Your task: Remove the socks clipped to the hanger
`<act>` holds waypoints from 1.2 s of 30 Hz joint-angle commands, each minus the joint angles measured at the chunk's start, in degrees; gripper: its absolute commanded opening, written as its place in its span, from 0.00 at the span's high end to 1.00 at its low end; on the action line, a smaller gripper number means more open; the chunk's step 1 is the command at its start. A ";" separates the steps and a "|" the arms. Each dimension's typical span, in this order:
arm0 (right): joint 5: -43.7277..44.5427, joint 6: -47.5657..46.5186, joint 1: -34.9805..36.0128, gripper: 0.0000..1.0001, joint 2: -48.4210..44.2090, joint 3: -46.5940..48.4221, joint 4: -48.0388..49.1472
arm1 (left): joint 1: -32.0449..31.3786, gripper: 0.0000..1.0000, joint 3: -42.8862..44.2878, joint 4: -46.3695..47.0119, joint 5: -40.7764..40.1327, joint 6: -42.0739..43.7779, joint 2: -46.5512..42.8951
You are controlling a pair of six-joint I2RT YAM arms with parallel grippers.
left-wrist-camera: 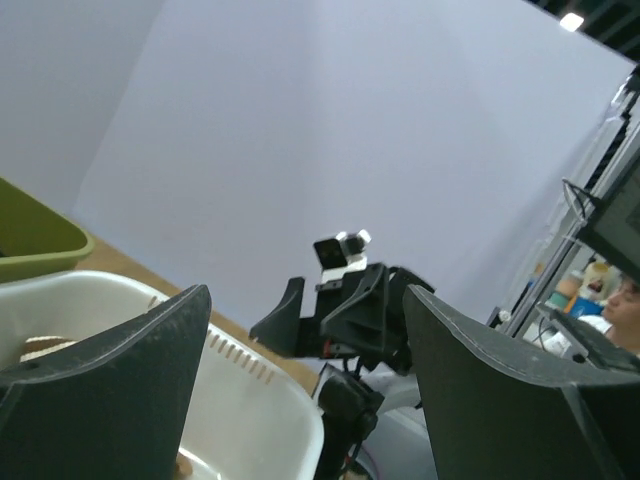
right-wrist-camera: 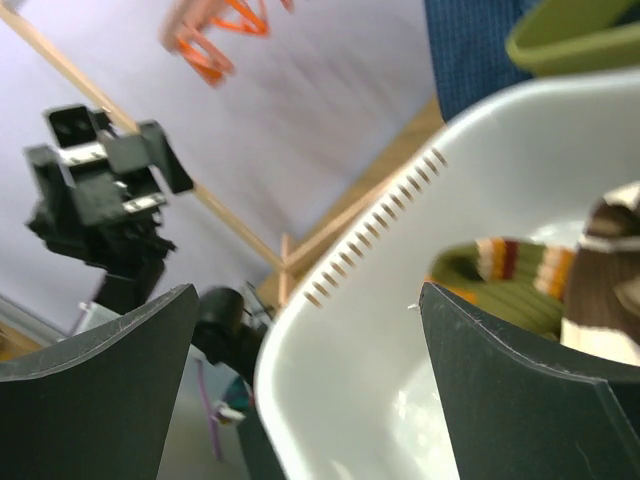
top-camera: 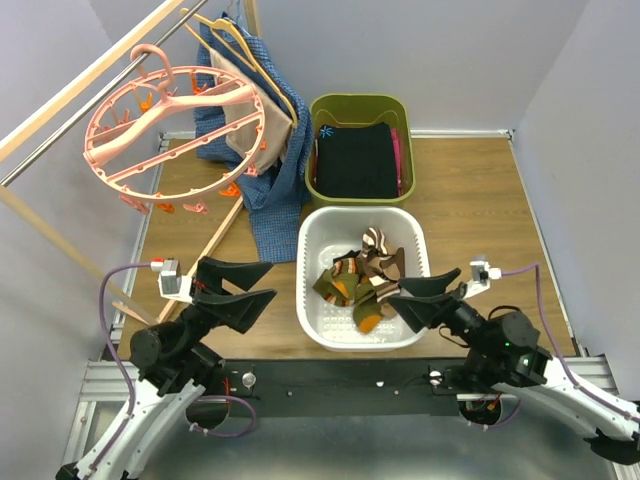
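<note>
The salmon-pink ring hanger (top-camera: 175, 125) hangs from the rail at the far left, its small clips dangling; I see no sock on them. Several striped socks (top-camera: 362, 278) in brown, olive and orange lie heaped in the white basket (top-camera: 310, 300). My left gripper (top-camera: 268, 280) stands open just left of the basket, nothing between its fingers. My right gripper (top-camera: 398, 297) is open at the basket's right rim, beside the heap. In the right wrist view the right gripper (right-wrist-camera: 310, 290) frames the basket wall (right-wrist-camera: 340, 330) and the socks (right-wrist-camera: 520, 280). The left gripper (left-wrist-camera: 305, 295) faces the right arm.
A green bin (top-camera: 360, 105) with black folded clothing (top-camera: 355, 160) stands behind the basket. A blue patterned garment (top-camera: 270, 200) and a beige one hang from coat hangers down to the table. A wooden rack leg runs diagonally at the left.
</note>
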 commanded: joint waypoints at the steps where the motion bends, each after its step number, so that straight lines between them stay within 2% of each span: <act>1: -2.25 -1.68 0.02 0.00 -1.23 -7.64 3.00 | -0.08 0.13 -9.30 11.55 1.02 -5.93 -10.31; 2: -2.87 -1.42 0.02 0.00 -2.63 -9.23 6.76 | -0.17 0.13 -10.53 12.78 0.66 -6.54 -12.77; 4: -5.76 -0.28 0.02 0.00 -1.76 -13.08 11.35 | -0.08 0.13 -12.56 14.89 1.80 -7.69 -11.74; 7: -9.72 0.86 0.02 0.00 -2.11 -19.41 22.77 | -0.08 0.13 -14.06 17.44 3.03 -7.95 -11.29; 8: -9.65 1.91 0.02 0.00 -2.11 -21.35 29.41 | -0.08 0.13 -14.50 18.32 2.95 -8.30 -11.99; 10: -12.34 2.98 0.02 0.00 -1.68 -21.54 31.48 | -0.08 0.12 -16.42 20.33 3.30 -9.79 -12.18; 12: -15.70 3.59 0.11 0.00 -1.67 -22.16 38.86 | -0.08 0.12 -17.57 24.64 4.26 -10.76 -11.74; 14: -18.17 6.48 0.11 0.00 -2.03 -22.60 46.65 | -0.08 0.11 -19.59 28.84 4.44 -12.51 -11.65; 17: -18.44 13.68 0.02 0.00 -2.03 -22.78 52.48 | -0.08 0.11 -22.93 35.61 4.27 -15.93 -11.65; 23: -17.30 24.06 0.11 0.00 -2.11 -22.87 48.48 | -0.08 0.11 -23.73 35.99 5.32 -15.78 -11.56; 36: -15.09 24.17 0.02 0.00 -2.11 -22.42 41.61 | -0.08 0.11 -24.87 35.73 6.02 -17.01 -11.47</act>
